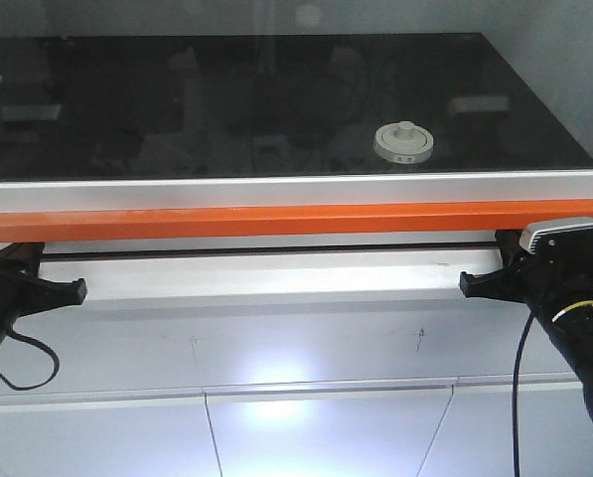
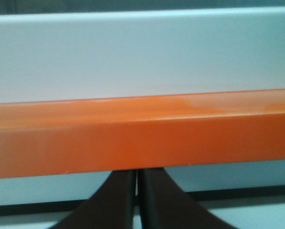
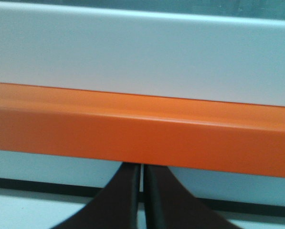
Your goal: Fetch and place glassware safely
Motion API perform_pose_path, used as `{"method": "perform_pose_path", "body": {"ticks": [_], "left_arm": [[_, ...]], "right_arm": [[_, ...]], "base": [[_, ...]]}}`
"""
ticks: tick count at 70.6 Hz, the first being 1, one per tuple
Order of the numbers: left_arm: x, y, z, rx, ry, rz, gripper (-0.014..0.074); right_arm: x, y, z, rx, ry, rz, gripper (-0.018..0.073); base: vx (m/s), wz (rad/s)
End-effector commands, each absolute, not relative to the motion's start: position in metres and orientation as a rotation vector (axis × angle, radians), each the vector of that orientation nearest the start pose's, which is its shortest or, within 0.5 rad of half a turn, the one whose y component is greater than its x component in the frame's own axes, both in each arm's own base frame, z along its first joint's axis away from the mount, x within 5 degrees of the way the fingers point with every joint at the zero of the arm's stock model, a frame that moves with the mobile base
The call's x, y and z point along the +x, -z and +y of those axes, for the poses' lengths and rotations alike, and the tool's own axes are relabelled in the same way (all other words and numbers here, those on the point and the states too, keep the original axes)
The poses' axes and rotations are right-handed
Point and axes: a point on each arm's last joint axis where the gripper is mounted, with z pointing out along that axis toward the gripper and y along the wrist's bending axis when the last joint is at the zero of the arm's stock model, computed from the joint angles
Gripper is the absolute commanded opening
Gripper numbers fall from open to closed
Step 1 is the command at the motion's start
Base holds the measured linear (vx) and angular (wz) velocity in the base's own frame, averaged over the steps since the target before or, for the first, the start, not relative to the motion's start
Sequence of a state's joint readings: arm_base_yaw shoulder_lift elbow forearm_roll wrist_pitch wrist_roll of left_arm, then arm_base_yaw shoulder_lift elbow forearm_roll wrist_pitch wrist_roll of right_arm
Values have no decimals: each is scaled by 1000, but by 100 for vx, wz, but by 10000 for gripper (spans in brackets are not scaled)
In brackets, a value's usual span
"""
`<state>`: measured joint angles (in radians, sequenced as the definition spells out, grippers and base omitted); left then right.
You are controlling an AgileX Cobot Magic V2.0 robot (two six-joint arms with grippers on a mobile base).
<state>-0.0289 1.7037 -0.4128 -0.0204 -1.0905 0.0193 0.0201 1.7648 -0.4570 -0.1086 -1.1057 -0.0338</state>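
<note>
A black table (image 1: 177, 109) is carrying a lidded jar (image 1: 404, 141) near its front edge; an orange rail (image 1: 276, 220) is fronting it, left claw (image 2: 137, 175) and right claw (image 3: 141, 168) clenched empty below.

No text, brand, no. or sign can be read in any view. A small dark mark is seen on the front rim of the cream-white lid of the glass jar (image 1: 404, 142), set on the black counter (image 1: 177, 119) near its front edge, right of centre; it is too small & blurred to be made out. A yellowish label (image 1: 580, 311) w/ dark print is carried on the right arm (image 1: 586, 363), below the counter's front-right corner; it is likewise illegible
</note>
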Motion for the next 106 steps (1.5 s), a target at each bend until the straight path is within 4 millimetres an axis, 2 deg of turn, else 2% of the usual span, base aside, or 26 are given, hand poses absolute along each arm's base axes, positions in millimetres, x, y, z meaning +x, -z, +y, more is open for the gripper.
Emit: {"method": "perform_pose_path", "body": {"ticks": [1,19,46,65,106], "left_arm": [[286,-194,-8,7,12,1469,-7],[286,-195,-11,38,27,1450,-7],[278,-220,-10,30,22,1385,-7],[277,-223,-10,30,22,1374,-7],[265,-250,-9,28,22,1293,-7]], "right_arm": [[293,-181,14,-150,-29,1491,-3],[292,-185,14,-147,-33,1453,-3],[292,-189,14,-149,-36,1413,-3],[288,-202,14,-148,-33,1370,-3],[280,-228,14,-149,-27,1289,-3]], "base": [[0,0],[0,0],[0,0],[0,0],[0,0]]}}
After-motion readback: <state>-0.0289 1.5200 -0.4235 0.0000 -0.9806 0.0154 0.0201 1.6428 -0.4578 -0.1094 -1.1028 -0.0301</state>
